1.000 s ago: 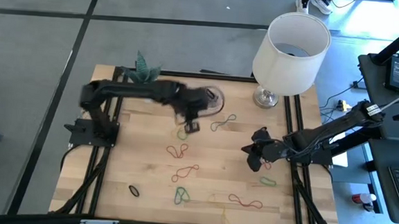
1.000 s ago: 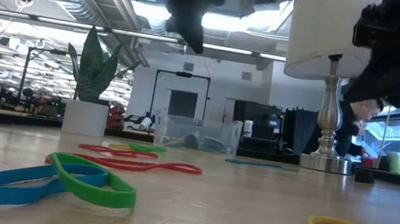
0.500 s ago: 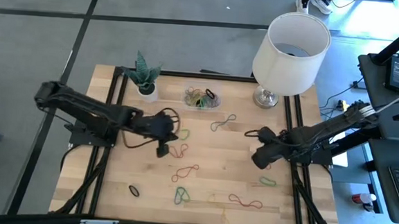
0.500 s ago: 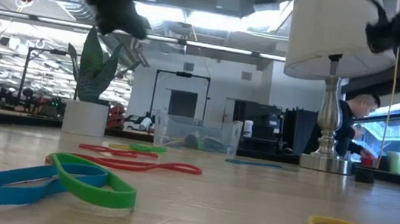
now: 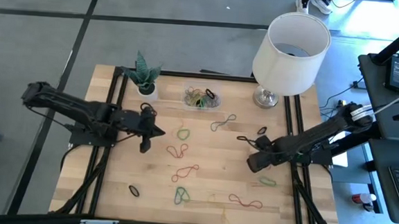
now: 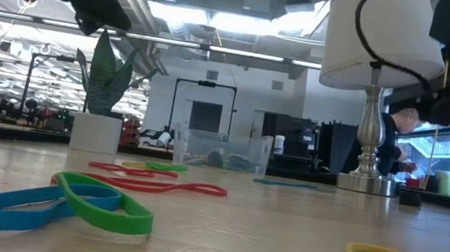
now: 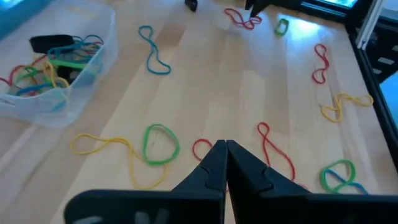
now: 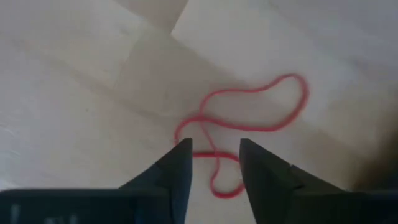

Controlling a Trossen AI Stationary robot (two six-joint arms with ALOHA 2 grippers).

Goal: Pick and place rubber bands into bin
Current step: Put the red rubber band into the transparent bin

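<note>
Rubber bands (image 5: 185, 172): at least eleven still loose on the tabletop; left gripper (image 5: 158, 132), clenched, withdrew; right gripper (image 8: 214, 163) now parted over a red band (image 8: 239, 127).

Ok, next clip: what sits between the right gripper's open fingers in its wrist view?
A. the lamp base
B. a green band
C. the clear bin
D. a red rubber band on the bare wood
D: the right wrist view shows the right gripper open, its fingers either side of a twisted red rubber band lying flat on the table, not yet gripped.
</note>
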